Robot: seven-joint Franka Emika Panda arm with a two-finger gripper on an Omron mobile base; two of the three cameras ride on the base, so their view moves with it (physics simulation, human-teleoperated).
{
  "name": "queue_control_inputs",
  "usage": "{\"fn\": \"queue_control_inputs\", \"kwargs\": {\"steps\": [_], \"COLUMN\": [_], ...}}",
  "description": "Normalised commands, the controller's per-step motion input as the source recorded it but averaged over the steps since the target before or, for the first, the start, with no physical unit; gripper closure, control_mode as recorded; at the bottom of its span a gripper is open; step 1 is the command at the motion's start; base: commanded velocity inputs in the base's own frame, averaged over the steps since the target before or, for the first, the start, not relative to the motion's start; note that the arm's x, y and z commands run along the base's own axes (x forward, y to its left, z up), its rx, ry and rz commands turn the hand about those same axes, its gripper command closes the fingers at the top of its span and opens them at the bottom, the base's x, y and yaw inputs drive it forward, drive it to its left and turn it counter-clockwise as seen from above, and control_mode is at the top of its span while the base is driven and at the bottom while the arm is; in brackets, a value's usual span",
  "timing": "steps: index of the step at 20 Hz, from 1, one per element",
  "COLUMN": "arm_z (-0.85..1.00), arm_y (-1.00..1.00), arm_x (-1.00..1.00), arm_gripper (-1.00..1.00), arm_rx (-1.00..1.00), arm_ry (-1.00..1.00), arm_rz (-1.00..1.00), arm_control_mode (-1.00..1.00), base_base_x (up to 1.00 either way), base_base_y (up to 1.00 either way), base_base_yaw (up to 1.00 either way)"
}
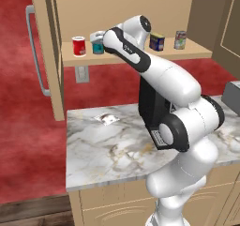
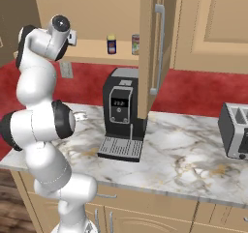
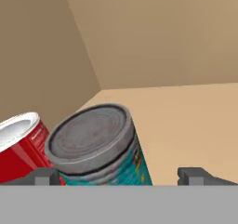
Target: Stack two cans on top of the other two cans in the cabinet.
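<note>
The teal can stands upright between the two wide-open fingers, nearer the left one, ungripped. Just beyond that left finger is the red can, close beside the teal one. Four cans sit on the cabinet shelf: farther right are the dark blue can and the pale silvery can. Below, the marble surface carries one coffee machine and one toaster.
</note>
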Motion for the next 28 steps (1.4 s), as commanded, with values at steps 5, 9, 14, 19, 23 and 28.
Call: {"fn": "queue_control_inputs", "kwargs": {"steps": [5,9,14,19,23,28], "arm_z": [-0.07,-0.05,0.00,-0.03,-0.05,-0.01], "arm_y": [0.06,0.06,0.07,0.01,-0.02,0.00], "arm_x": [0.20,0.17,0.03,-0.03,-0.18,-0.33], "arm_gripper": [-1.00,-1.00,1.00,1.00,1.00,1.00], "arm_rx": [0.00,0.00,0.00,0.00,0.00,0.00], "arm_ry": [0.00,0.00,0.00,0.00,-0.04,-0.10], "arm_rz": [0.03,0.03,0.03,0.03,0.01,0.03], "arm_control_mode": [-1.00,-1.00,-1.00,-1.00,-1.00,-1.00], "base_base_x": [0.00,0.00,0.00,0.00,0.00,0.00], "base_base_y": [0.00,0.00,0.00,0.00,0.00,0.00], "base_base_yaw": [0.00,0.00,0.00,0.00,0.00,0.00]}}
